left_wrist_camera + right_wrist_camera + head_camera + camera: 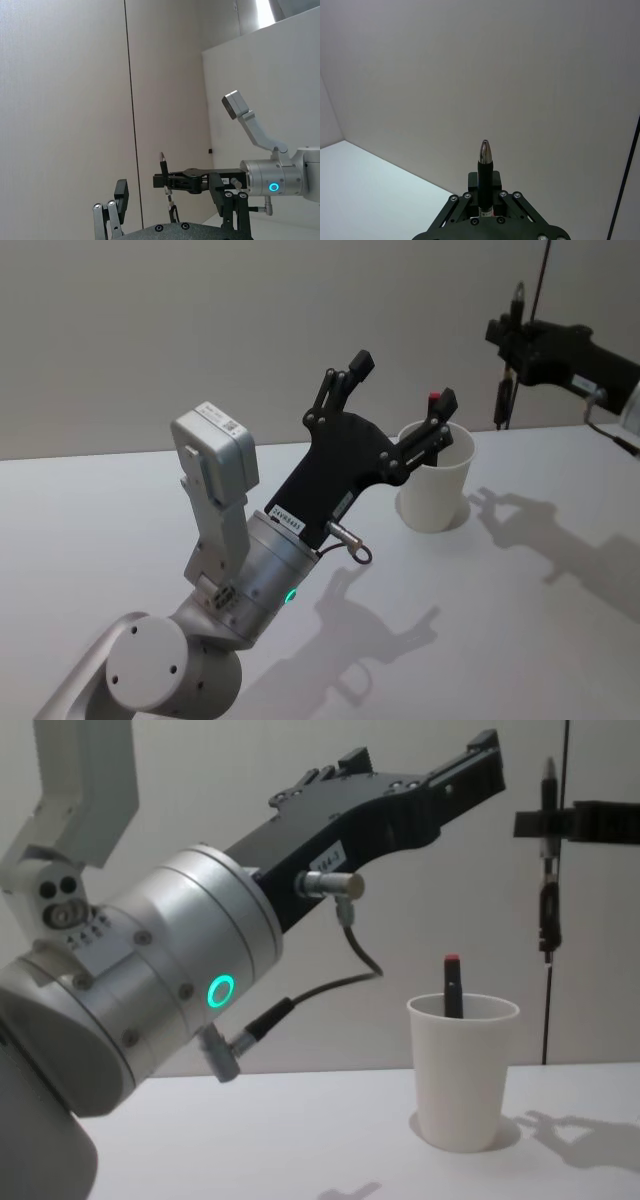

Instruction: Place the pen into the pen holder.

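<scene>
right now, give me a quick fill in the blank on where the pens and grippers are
1. The right gripper is shut on a ____ pen.
2. A red-topped pen stands in the white ____.
3. The left gripper is ____, holding nothing.
4. The cup stands on the ____.

Missing: black; cup; open; table

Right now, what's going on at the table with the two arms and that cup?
A white paper cup stands on the white table with a red-capped black pen already upright inside it. The left gripper hangs open above and just left of the cup, holding nothing. The right gripper is raised to the right of the cup, shut on a second black pen with a silver tip, held upright.
</scene>
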Available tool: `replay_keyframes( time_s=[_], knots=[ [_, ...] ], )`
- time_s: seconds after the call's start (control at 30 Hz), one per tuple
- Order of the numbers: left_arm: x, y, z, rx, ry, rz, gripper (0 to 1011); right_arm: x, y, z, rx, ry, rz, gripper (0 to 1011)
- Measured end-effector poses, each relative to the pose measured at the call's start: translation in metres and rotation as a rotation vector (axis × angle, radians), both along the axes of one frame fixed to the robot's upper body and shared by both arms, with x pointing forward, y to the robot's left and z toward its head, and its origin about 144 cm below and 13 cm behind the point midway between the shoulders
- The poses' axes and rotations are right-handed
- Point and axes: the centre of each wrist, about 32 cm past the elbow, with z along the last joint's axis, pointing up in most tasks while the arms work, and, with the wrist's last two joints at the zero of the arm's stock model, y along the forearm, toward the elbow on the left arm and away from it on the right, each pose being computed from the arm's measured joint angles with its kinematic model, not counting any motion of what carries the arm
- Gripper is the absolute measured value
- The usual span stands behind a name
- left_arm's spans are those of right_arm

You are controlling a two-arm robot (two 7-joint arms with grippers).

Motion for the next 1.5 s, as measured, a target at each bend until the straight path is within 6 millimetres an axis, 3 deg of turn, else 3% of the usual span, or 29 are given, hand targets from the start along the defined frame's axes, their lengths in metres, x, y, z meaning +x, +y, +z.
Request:
replay_keyframes(
  time_s=[0.63,1.37,1.5],
  knots=[
    [0.000,0.000,0.000,0.000,0.000,0.000,1001,0.025,0.021,-0.003,-0.015,-0.068,0.040,132],
    [0.000,0.000,0.000,0.000,0.000,0.000,1001,0.020,0.040,-0.033,-0.046,0.038,0.094,134],
    [0.000,0.000,0.000,0.000,0.000,0.000,1001,0.019,0.042,-0.036,-0.049,0.045,0.099,246]
  ],
)
